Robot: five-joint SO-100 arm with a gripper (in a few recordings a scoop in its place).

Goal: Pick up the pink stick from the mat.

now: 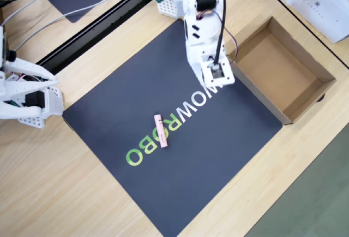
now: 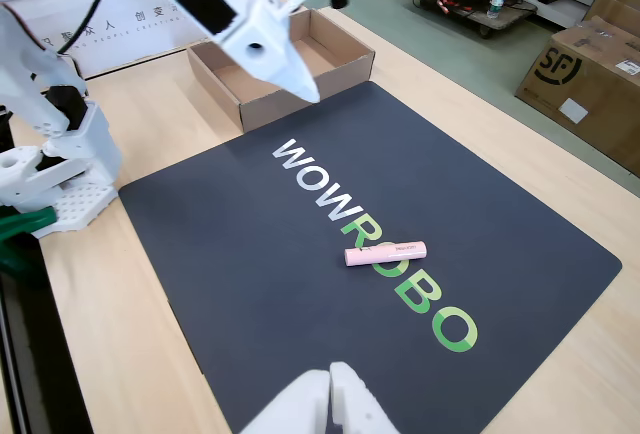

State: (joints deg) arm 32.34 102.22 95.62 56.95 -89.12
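Hand (image 2: 300,79) empty, jaws closed, above mat (image 2: 250,254); pink stick (image 2: 385,253) on lettering; cardboard box (image 2: 215,69) empty.

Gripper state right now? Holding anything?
Gripper: closed and empty, hanging above the mat; the pink stick lies untouched on the lettering.
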